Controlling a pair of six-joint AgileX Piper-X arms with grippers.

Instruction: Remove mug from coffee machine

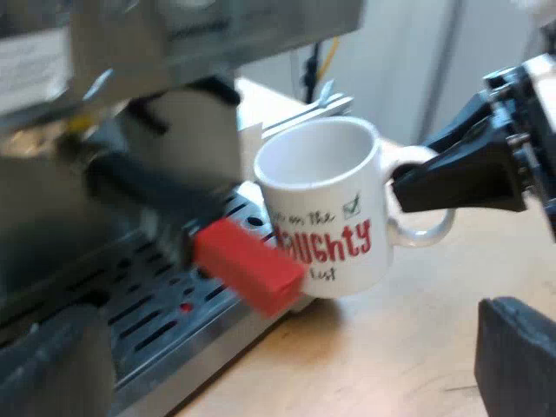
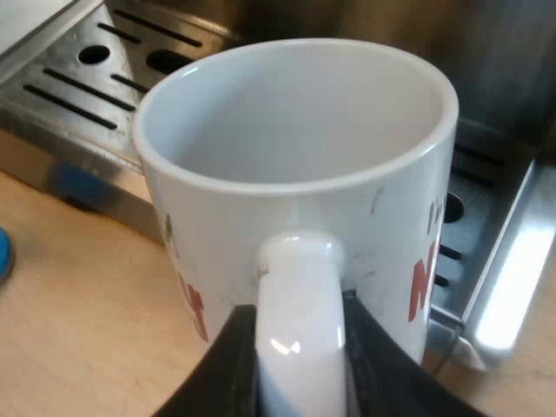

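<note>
A white mug [image 1: 326,204] with red lettering hangs at the edge of the espresso machine's drip tray [image 1: 148,313], over the wooden table. Its inside looks empty. My right gripper [image 2: 300,369] is shut on the mug's handle [image 2: 300,304], one black finger on each side; it is the gripper [image 1: 460,174] holding the handle from the side away from the machine. My left gripper [image 1: 287,369] is open, its fingers spread wide and holding nothing, low beside the tray and short of the mug. The metal holder's dark handle with its red end [image 1: 248,265] sticks out from the machine's front, close to the mug.
The slotted metal drip tray [image 2: 78,78] runs behind the mug. Bare wooden table [image 1: 391,356] lies below and beside it. A small blue object [image 2: 3,252] lies on the table near the tray. The machine's body [image 1: 130,52] looms above the tray.
</note>
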